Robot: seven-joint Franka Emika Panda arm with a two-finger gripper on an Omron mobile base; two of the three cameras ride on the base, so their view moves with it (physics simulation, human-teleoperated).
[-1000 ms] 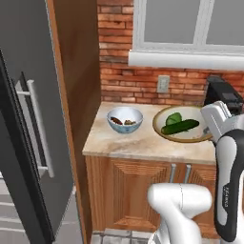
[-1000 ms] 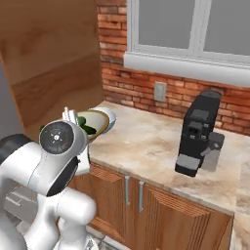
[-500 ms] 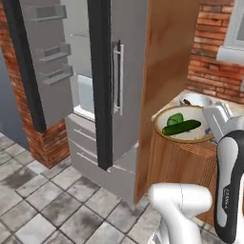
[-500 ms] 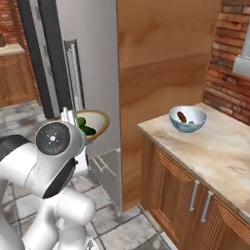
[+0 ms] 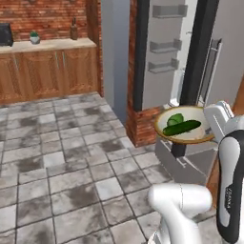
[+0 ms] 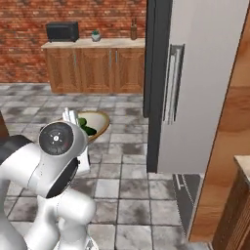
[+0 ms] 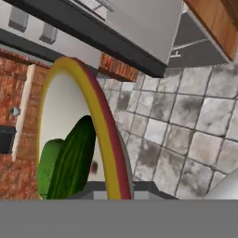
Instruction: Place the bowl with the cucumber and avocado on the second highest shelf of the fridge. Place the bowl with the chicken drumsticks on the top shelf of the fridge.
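Left base view: behind the arm, facing forward and down over the tiled floor (image 5: 62,157); fridge (image 5: 167,52) upper right, bowl (image 5: 187,127) right of centre. Right base view: same area from the other side; fridge (image 6: 195,83) centre right, bowl (image 6: 97,123) lower left. Both share the far brick wall (image 6: 29,14). Hand view: rolled, very close along the bowl (image 7: 100,116) rim, floor at right.

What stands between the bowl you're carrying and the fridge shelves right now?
The fridge is open, its door swung out with the bins facing the room. The gripper holds the bowl with the cucumber and avocado low, in front of the dark edge of that door. The shelves themselves are hidden from here.
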